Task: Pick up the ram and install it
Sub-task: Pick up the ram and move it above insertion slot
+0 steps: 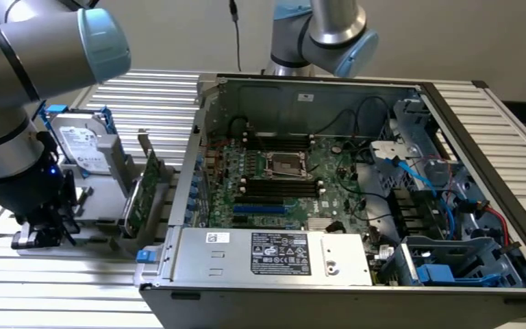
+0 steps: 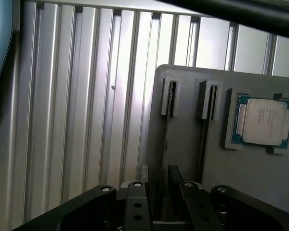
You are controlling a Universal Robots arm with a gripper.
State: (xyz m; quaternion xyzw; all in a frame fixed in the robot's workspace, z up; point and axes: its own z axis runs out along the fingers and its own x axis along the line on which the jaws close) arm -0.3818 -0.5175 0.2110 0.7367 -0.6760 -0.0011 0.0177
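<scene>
Robot arm (image 1: 16,103) reaches down at the exterior view's left, its gripper (image 1: 39,234) low over a grey parts holder (image 1: 98,199) on the ribbed metal bench (image 1: 71,274). In the wrist view the gripper (image 2: 164,190) hangs over the holder (image 2: 183,144) with its jaws standing apart, and grey plastic shows through the gap between the two black fingers (image 2: 135,202). A thin dark strip (image 2: 172,103) sits in a clipped slot of the holder that runs toward that gap. I cannot tell whether this strip is the ram seen edge-on, and the ram cannot be made out for certain anywhere else. A second, similar slot (image 2: 209,101) lies just beside the first, and a processor chip (image 2: 262,120) sits in a recess further along. On the same holder stand a hard drive (image 1: 85,147) and an upright green expansion card (image 1: 144,192). To the exterior view's right lies an open computer case (image 1: 336,267), its motherboard (image 1: 331,199) showing long black slots (image 1: 281,185).
</scene>
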